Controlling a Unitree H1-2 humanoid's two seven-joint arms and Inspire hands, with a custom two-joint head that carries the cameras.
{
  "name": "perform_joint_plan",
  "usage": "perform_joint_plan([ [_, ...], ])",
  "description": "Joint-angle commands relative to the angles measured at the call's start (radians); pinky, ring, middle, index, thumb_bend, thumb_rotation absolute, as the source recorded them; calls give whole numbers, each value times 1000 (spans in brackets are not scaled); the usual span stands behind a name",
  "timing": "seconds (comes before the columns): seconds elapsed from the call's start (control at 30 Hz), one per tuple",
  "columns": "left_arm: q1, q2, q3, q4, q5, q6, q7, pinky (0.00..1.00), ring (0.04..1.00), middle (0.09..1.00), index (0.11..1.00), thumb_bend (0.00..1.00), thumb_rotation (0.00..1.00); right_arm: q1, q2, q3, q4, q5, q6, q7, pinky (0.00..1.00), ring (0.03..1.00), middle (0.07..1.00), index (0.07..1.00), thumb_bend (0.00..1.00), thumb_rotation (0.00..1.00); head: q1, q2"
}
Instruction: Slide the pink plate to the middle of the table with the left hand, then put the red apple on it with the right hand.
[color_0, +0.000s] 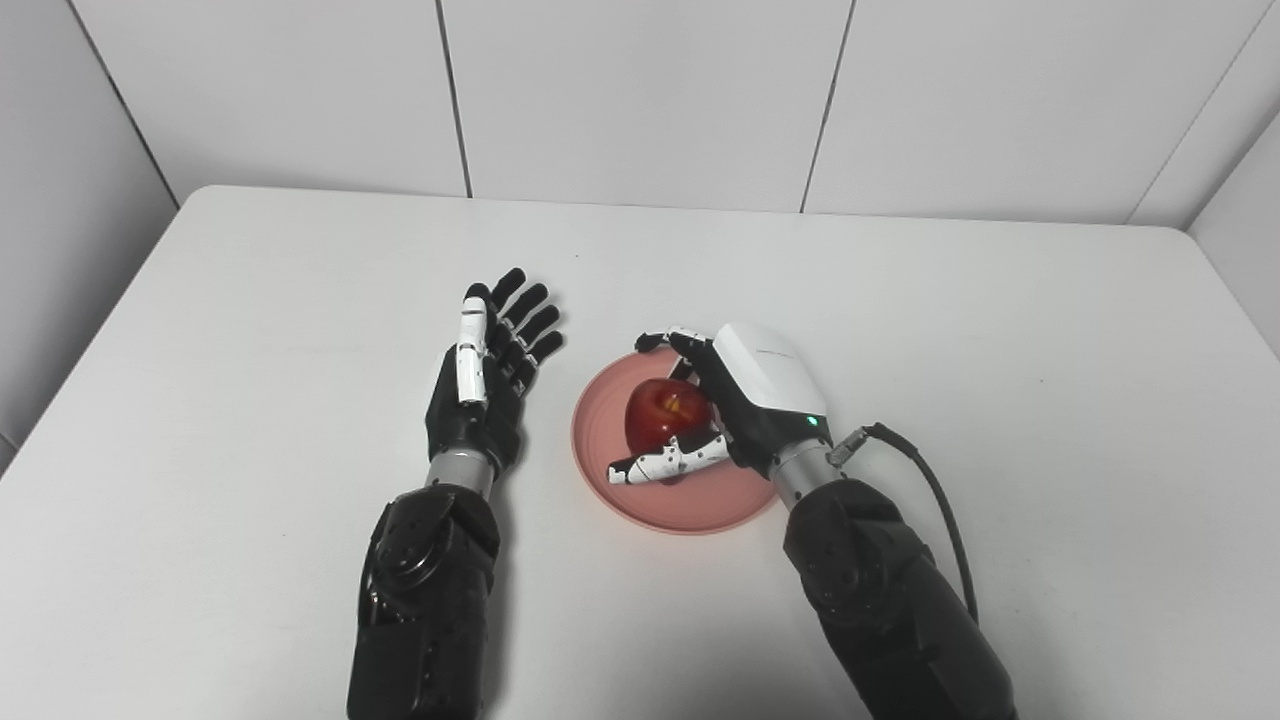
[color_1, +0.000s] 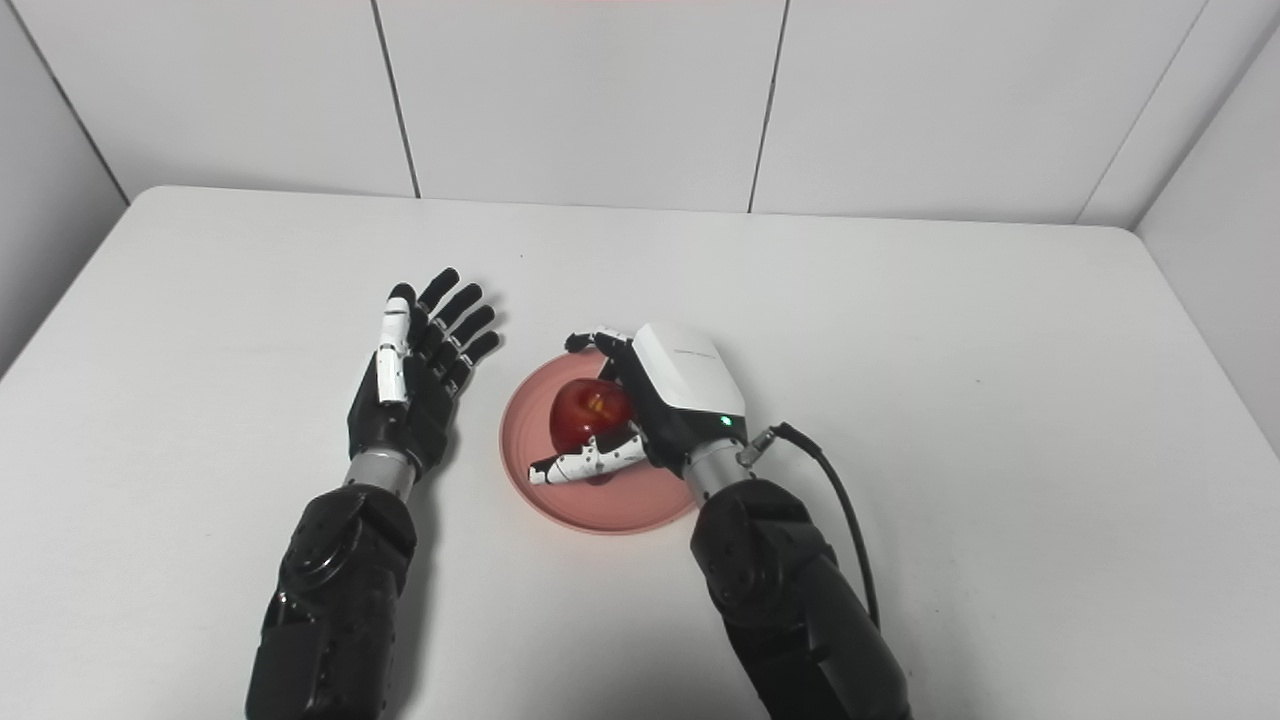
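Note:
The pink plate (color_0: 600, 440) lies near the middle of the white table. A red apple (color_0: 662, 412) sits over the plate's centre, and my right hand (color_0: 735, 405) is wrapped around it, thumb in front and fingers curled behind. Whether the apple rests on the plate or hangs just above it I cannot tell. My left hand (color_0: 490, 365) lies to the left of the plate, a small gap apart, fingers stretched out and spread, holding nothing.
The white table (color_0: 300, 300) has its far edge against a white panelled wall (color_0: 640, 100). A black cable (color_0: 930, 490) loops from my right wrist over the table to the right of the plate.

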Motion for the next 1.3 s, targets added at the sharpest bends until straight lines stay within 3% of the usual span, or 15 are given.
perform_joint_plan([
  [0.0,1,-4,2,12,4,32,12,845,846,857,847,379,1000,-26,-2,-2,-18,-11,12,26,215,328,457,753,1000,429,-1,1],
  [0.07,2,-4,2,11,5,33,13,843,843,855,844,380,1000,-26,-3,-2,-23,-15,15,41,290,422,551,765,1000,449,-1,1],
  [0.17,2,-4,3,10,3,35,13,846,844,855,843,381,1000,-26,-4,-6,-32,-15,14,60,303,426,563,781,1000,451,-3,1],
  [0.27,1,-5,5,9,1,37,15,842,841,852,839,384,1000,-24,-6,-12,-42,-9,6,78,548,681,779,817,1000,475,-5,0],
  [0.37,0,-6,5,10,-1,38,14,842,840,852,840,384,1000,-24,-9,-14,-49,-13,5,92,647,771,848,858,1000,513,-5,-3],
  [0.53,1,-4,4,12,2,36,14,842,842,853,840,382,1000,-23,-20,-15,-63,-24,4,113,705,822,874,906,1000,567,-7,-3],
  [0.9,1,-2,3,14,3,33,11,837,842,853,842,376,1000,-14,-43,-37,-60,-6,-48,58,805,881,906,942,1000,688,-10,-5],
  [1.27,-1,1,5,24,0,25,6,843,846,857,845,374,1000,-13,-45,-87,-104,53,-66,11,839,907,927,954,1000,699,-15,-10],
])
